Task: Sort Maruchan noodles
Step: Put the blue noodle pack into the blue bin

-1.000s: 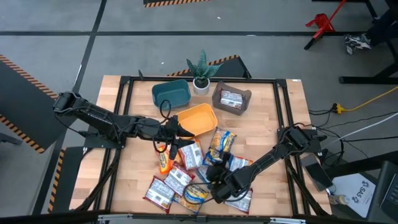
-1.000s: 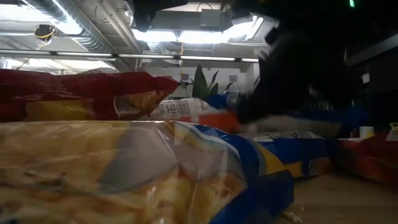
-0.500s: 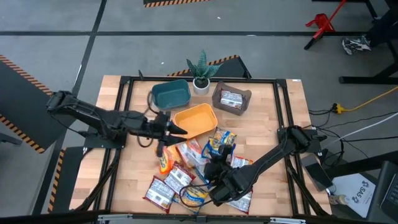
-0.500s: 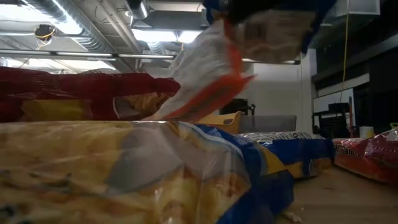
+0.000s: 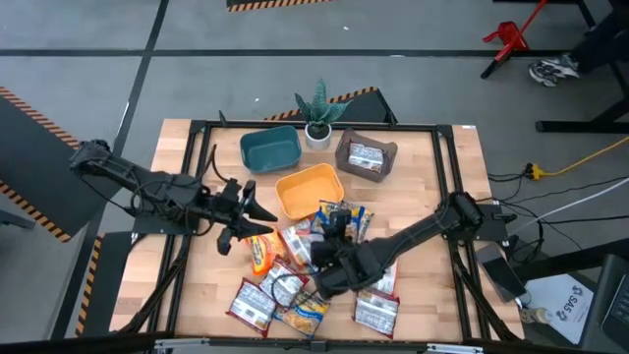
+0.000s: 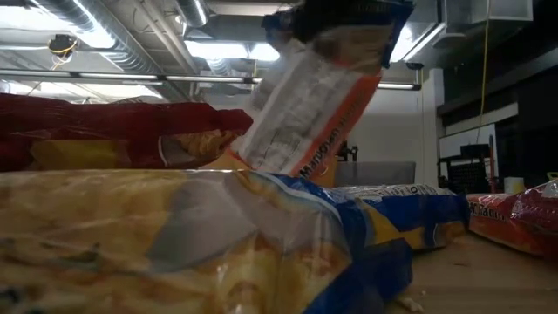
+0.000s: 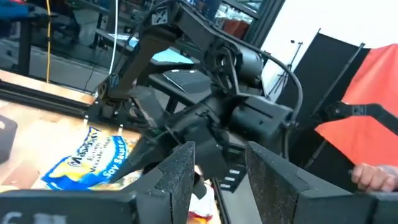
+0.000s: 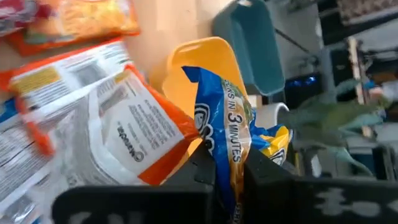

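Note:
Maruchan noodle packets lie in a pile (image 5: 295,290) on the near middle of the table: orange, red-and-white and yellow-and-blue ones. My right gripper (image 5: 332,238) is above the pile, shut on a blue-and-yellow packet (image 8: 225,140). An orange-and-white packet (image 6: 305,118) hangs with it. My left gripper (image 5: 257,209) stands open and empty, left of the pile, pointing level toward the right arm (image 7: 217,118). Behind the pile stand a teal bin (image 5: 270,147), an orange bin (image 5: 310,189) and a grey bin (image 5: 366,155) with one packet inside. My right gripper pinches the blue-and-yellow packet by one crumpled end (image 8: 229,171) between its two fingers, slanting down from the table's near right. That packet is lifted clear. A corner of the orange-and-white packet (image 8: 180,134) reaches to the fingers; whether it is pinched too, I cannot tell.
A small potted plant (image 5: 316,116) stands at the far edge between the teal and grey bins. A black frame (image 5: 197,147) runs around the tabletop. Bare wood (image 5: 432,172) shows at the far right and at the near left.
My right gripper has risen from the pile and rolled, lifting the blue-and-yellow packet clear; the orange-and-white packet has come up with it and now hangs tilted. My left gripper has drawn back from the orange bin toward the table's left edge and gone up, staying open.

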`<move>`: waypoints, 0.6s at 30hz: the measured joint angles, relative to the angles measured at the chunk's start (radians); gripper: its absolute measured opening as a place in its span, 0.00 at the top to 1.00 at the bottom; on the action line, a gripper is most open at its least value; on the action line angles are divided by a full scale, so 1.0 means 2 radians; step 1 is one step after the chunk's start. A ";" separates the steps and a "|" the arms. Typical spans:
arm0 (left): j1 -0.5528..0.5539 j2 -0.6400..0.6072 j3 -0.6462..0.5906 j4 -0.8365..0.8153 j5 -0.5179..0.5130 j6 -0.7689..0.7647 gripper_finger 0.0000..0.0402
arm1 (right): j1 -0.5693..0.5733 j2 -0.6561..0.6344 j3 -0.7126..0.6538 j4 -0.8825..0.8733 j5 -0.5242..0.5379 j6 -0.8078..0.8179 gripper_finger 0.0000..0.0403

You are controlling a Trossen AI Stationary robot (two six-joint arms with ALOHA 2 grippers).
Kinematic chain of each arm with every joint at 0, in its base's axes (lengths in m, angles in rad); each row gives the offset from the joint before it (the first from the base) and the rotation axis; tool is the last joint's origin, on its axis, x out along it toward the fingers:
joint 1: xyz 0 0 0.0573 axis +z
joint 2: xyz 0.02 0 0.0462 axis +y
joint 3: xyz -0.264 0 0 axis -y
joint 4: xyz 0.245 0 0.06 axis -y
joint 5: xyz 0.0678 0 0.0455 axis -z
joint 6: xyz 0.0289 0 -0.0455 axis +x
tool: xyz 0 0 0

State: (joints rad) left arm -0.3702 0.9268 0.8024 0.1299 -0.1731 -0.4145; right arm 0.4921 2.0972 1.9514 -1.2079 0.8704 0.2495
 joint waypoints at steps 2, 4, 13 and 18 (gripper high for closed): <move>0.000 0.000 0.000 -0.006 0.000 0.001 0.66 | -0.003 0.000 0.000 0.006 0.016 -0.020 0.99; 0.002 0.000 0.000 -0.021 -0.001 0.001 0.66 | -0.013 0.000 0.000 0.020 0.023 -0.048 0.99; 0.004 0.004 -0.004 -0.181 -0.103 -0.018 0.66 | -0.039 0.002 0.000 0.098 -0.021 -0.129 0.99; 0.003 0.007 -0.063 -0.197 -0.114 -0.074 0.66 | -0.046 -0.005 0.000 0.110 -0.005 -0.141 0.97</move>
State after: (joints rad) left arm -0.3637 0.9403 0.6771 -0.2638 -0.4020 -0.5617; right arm 0.4004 2.0873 1.9511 -0.9882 0.8612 -0.0319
